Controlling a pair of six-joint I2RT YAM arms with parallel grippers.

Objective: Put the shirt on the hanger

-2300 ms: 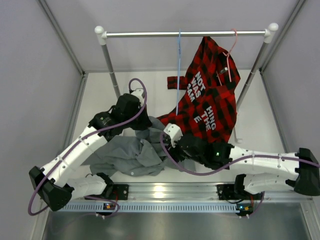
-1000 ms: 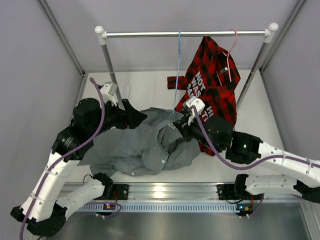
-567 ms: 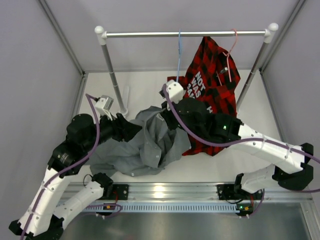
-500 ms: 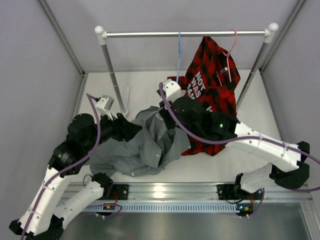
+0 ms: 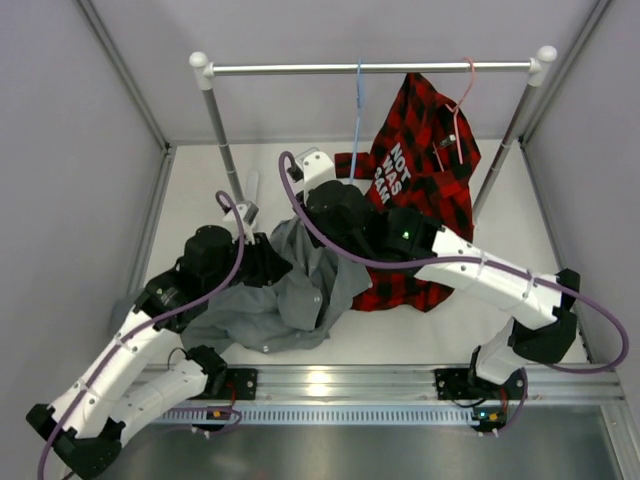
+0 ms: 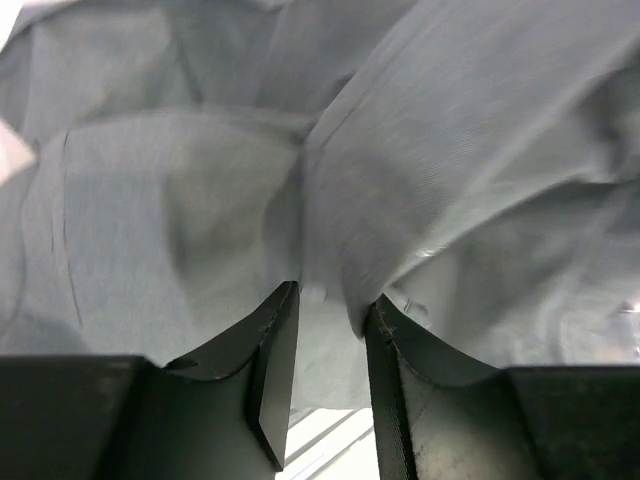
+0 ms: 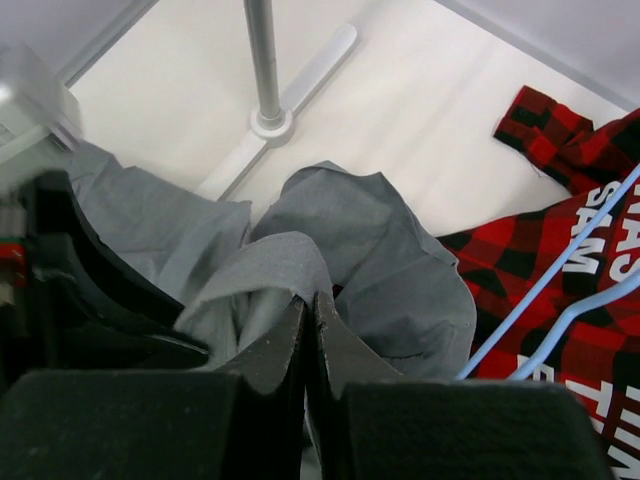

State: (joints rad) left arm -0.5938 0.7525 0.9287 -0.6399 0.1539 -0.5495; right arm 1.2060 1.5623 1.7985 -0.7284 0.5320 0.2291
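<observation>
The shirt (image 5: 275,295), crumpled on the table (image 5: 480,335), is being pinched at a raised fold by the right gripper (image 7: 311,318), its jaws pressed fully together on the cloth. The left gripper (image 6: 330,335) is being held against the shirt, jaws narrowly apart, with a ridge of fabric between them. The hanger (image 5: 357,110) is being carried by the rail (image 5: 300,69), just beside the right gripper.

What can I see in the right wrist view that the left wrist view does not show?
Only right wrist: the rack post, the plaid shirt, the blue hanger and the right gripper, shut on grey fabric. Both: the left gripper, jaws apart around a fold, and the grey shirt, which fills nearly all of the left wrist view.
</observation>
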